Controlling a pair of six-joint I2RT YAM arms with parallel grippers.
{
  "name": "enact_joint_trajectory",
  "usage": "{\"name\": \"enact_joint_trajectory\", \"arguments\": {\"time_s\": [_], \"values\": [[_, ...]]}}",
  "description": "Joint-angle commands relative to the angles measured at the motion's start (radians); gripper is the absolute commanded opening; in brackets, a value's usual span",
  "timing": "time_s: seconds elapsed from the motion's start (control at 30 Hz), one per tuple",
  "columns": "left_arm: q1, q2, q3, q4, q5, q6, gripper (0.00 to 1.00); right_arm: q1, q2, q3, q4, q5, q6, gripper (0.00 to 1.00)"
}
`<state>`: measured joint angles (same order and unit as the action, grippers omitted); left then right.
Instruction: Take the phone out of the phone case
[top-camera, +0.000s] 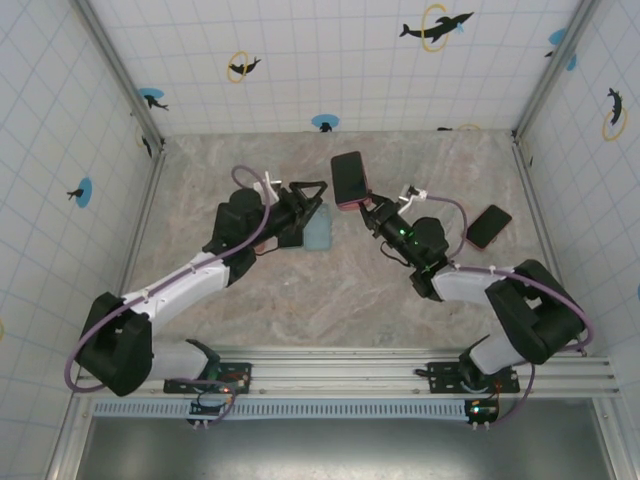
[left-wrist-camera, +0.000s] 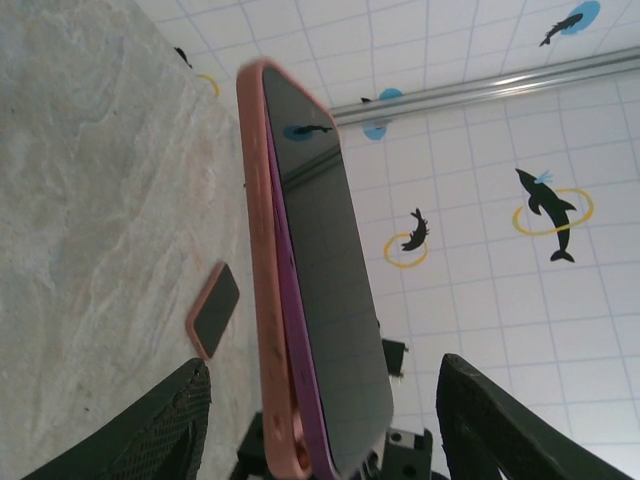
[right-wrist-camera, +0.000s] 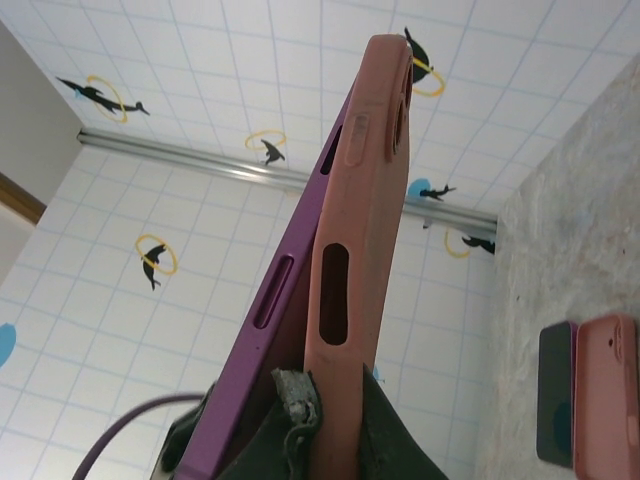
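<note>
My right gripper (right-wrist-camera: 300, 440) is clamped on the phone case (right-wrist-camera: 360, 250) bottom; the left gripper (left-wrist-camera: 325, 400) gapes wide, approaching the phone (left-wrist-camera: 330, 300). I'd pinch only the purple phone edge, then peel slowly.

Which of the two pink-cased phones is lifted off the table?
The phone gripped by the right hand, tilted upward; the other phone lies flat on the table, farther right.

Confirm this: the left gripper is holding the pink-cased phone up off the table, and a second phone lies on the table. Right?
No: the right gripper, not the left gripper, holds the pink-cased phone off the table; the top external view shows it. The second phone does lie on the table.
</note>
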<state>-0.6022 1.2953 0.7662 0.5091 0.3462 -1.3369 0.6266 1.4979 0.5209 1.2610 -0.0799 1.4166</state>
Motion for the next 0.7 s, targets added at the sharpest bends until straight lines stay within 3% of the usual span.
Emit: {"name": "enact_joint_trajectory", "arguments": {"time_s": [0.0, 0.23, 0.67], "values": [[-0.048, -0.028, -0.007, -0.022, -0.113, -0.081, 0.6, 0.016, 0.029, 0.067, 0.141, 0.08, -0.028, 0.07], [-0.088, -0.001, -0.001, 0.055, -0.139, -0.188, 0.58, 0.042, 0.095, 0.114, 0.186, 0.087, -0.051, 0.07], [-0.097, 0.051, 0.004, 0.128, -0.107, -0.23, 0.53, 0.072, 0.122, 0.138, 0.187, 0.118, -0.101, 0.06]]}}
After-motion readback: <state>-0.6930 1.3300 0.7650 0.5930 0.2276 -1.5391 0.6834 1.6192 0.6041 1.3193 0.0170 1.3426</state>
